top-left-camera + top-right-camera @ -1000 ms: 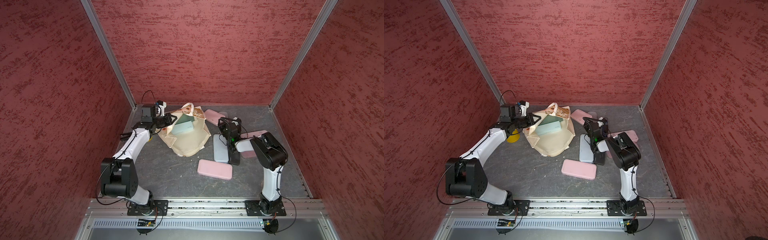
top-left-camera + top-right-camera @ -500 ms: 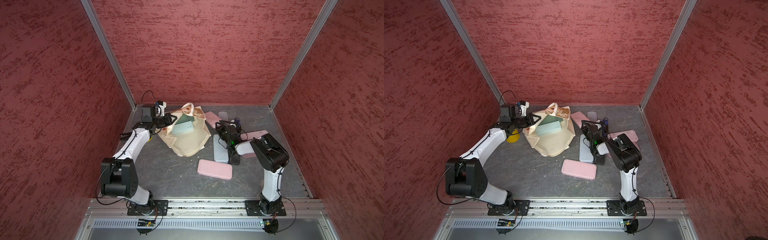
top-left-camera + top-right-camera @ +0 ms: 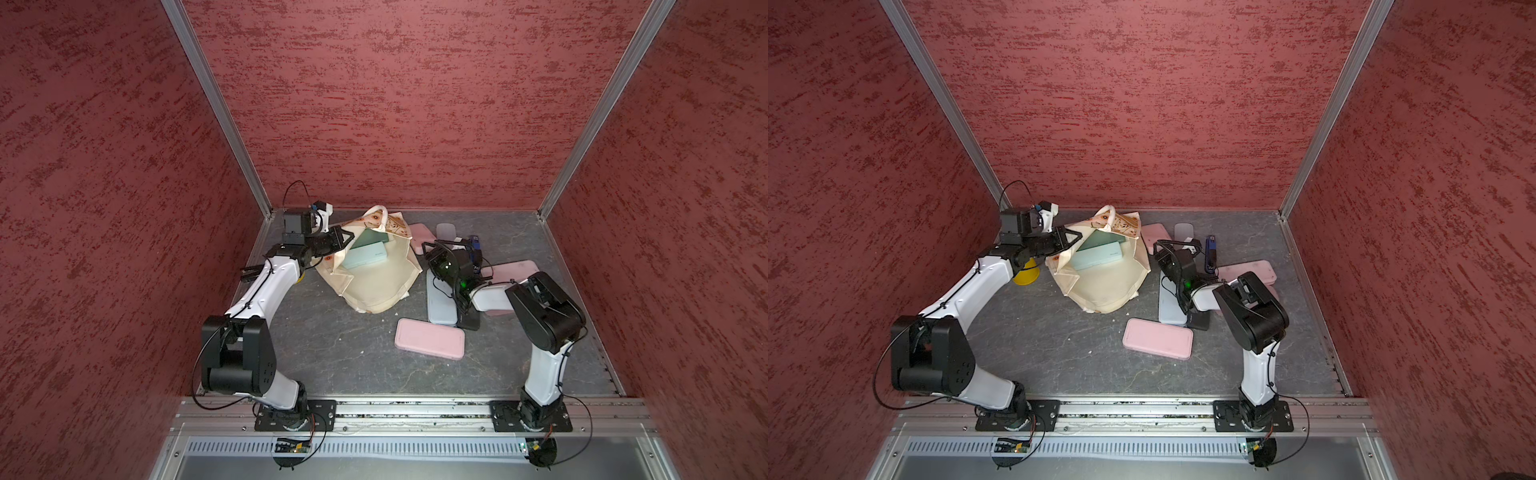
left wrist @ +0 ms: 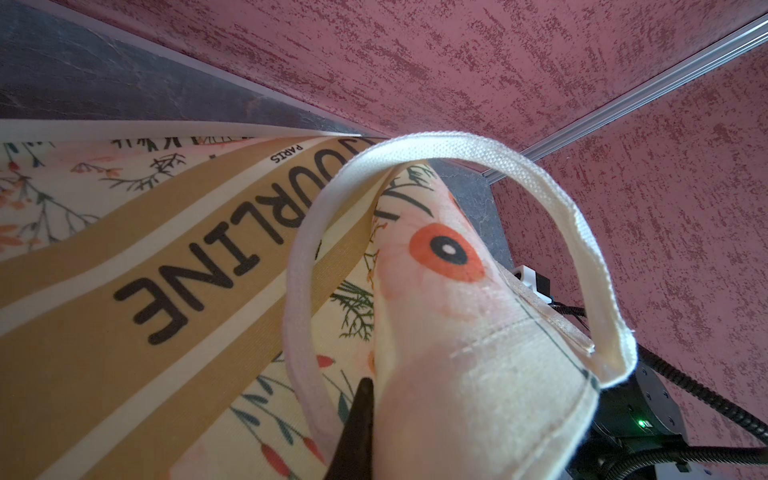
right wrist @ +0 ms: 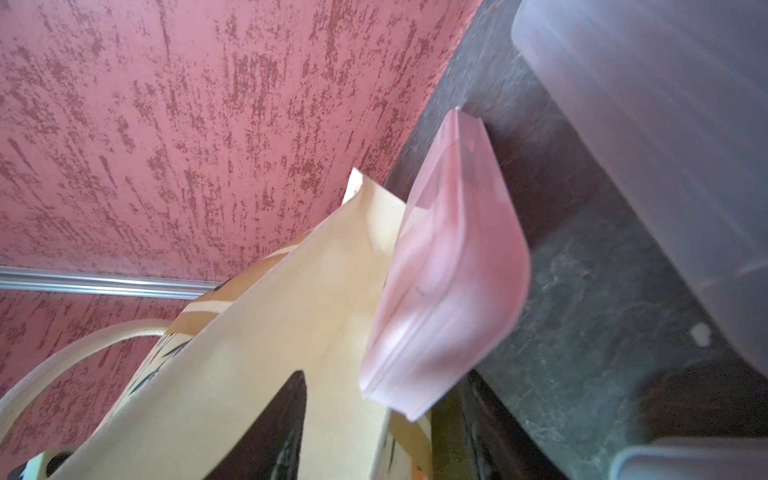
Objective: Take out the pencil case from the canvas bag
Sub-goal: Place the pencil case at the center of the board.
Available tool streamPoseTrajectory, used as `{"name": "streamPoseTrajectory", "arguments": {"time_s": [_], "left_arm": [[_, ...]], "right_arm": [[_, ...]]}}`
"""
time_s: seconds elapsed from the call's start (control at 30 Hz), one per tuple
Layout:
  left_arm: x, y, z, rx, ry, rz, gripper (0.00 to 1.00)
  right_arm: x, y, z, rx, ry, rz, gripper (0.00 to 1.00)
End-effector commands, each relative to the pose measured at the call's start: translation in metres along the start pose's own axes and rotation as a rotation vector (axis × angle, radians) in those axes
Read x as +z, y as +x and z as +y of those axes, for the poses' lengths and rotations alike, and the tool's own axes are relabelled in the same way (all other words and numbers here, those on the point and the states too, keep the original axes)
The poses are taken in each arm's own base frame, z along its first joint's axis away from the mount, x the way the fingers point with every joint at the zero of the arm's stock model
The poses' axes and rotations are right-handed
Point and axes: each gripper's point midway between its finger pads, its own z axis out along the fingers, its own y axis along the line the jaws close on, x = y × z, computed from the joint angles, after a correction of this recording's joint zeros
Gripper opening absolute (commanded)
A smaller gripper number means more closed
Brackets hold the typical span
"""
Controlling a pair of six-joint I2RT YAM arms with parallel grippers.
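By my reckoning the job was partly done. Several cases already lay out on the counter (image 3: 332,353): a front pink case (image 3: 429,338), a grey case (image 3: 439,303) behind it, and a back pink case (image 3: 419,232) leaning against the bag's far side. What was left, as I judged it, was the teal pencil case (image 3: 368,253). It sat in the open mouth of the canvas bag (image 3: 374,286), lying on the cream lining and not yet lifted clear.

My left tool (image 3: 343,240) was clenched on the bag's rim at the side toward the left wall, holding the mouth open. The teal pencil case lay just beside that tool, inside the rim.

My right tool (image 3: 434,251) hung on the opposite side of the bag, near its flank and above the grey case — apart from the teal pencil case, with the bag's wall between them. I could not tell whether that tool was released or closed. Its wrist view showed only one dark finger near the cream cloth, and I saw nothing gripped in it.
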Motion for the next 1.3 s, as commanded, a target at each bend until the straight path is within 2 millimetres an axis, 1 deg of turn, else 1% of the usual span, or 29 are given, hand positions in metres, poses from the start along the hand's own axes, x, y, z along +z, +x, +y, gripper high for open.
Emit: {"name": "streamPoseTrajectory", "arguments": {"time_s": [0.0,0.13,0.23,0.43,0.63,0.77,0.83,0.9,0.97,1.07,1.17,1.27], "left_arm": [[-0.009,-0.007,-0.006,0.007,0.013,-0.028,0.00],[-0.010,-0.008,-0.006,0.011,0.012,-0.030,0.00],[-0.010,-0.007,-0.006,0.010,0.012,-0.029,0.00],[-0.010,-0.008,-0.006,0.010,0.011,-0.030,0.00],[-0.010,-0.007,-0.007,0.010,0.011,-0.030,0.00],[-0.010,-0.008,-0.007,0.009,0.011,-0.031,0.00],[-0.010,-0.008,-0.007,0.009,0.011,-0.031,0.00],[-0.011,-0.008,-0.008,0.012,0.012,-0.034,0.00],[-0.011,-0.008,-0.007,0.013,0.010,-0.035,0.00],[-0.013,-0.009,-0.010,0.016,0.016,-0.037,0.00],[-0.015,-0.010,-0.012,0.021,0.020,-0.045,0.00],[-0.015,-0.010,-0.012,0.017,0.020,-0.047,0.00]], "right_arm": [[-0.006,0.004,0.016,0.024,-0.031,0.031,0.61],[-0.011,0.006,0.018,0.032,-0.035,0.036,0.61],[-0.014,0.005,0.023,0.034,-0.045,0.036,0.61],[-0.024,-0.002,0.041,0.018,-0.073,0.014,0.61],[-0.040,-0.020,0.070,-0.077,-0.088,-0.055,0.61],[-0.052,-0.029,0.097,-0.171,-0.099,-0.098,0.61],[-0.057,-0.030,0.112,-0.228,-0.109,-0.111,0.60],[-0.062,-0.027,0.131,-0.301,-0.128,-0.119,0.60],[-0.070,-0.020,0.152,-0.390,-0.155,-0.123,0.60],[-0.086,-0.005,0.176,-0.505,-0.183,-0.126,0.60],[-0.109,0.012,0.191,-0.597,-0.199,-0.141,0.60],[-0.128,0.037,0.194,-0.654,-0.204,-0.124,0.60]]}}
